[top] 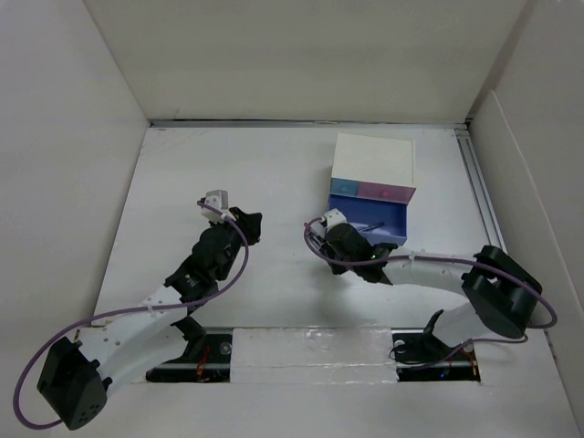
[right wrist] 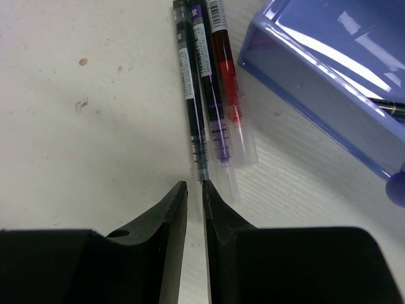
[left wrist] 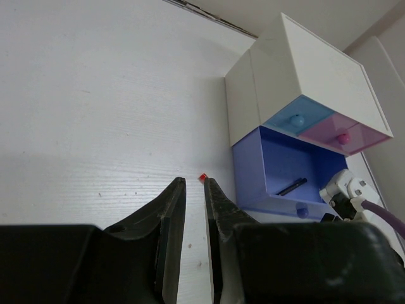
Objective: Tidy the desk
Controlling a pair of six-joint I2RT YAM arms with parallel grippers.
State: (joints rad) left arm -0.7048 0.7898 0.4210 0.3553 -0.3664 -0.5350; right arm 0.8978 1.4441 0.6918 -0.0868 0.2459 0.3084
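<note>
Near edge: both arms are bolted down either side of a glossy pale strip [top: 310,342]. The worktop [top: 274,164] is matt white and fills the enclosure floor beyond that strip; close up it shows faint grain, scuffs and a small brown mark [right wrist: 82,61].

Left hand [left wrist: 194,180]: fingers nearly pressed together, a thin slit between them, empty, above bare surface. A tiny red item [left wrist: 202,178] lies well beyond its tips.

Right hand [right wrist: 195,183]: fingers likewise almost together. Three pens [right wrist: 209,95], black, purple and red, lie side by side, their tips at its fingertips; contact cannot be confirmed.

Just beyond, the blue drawer [left wrist: 278,171] stands pulled out, with a dark pen [left wrist: 292,186] inside. It belongs to the small white box [top: 374,155], right of centre.

Plain white walls [top: 301,55] close the far side and both flanks.
</note>
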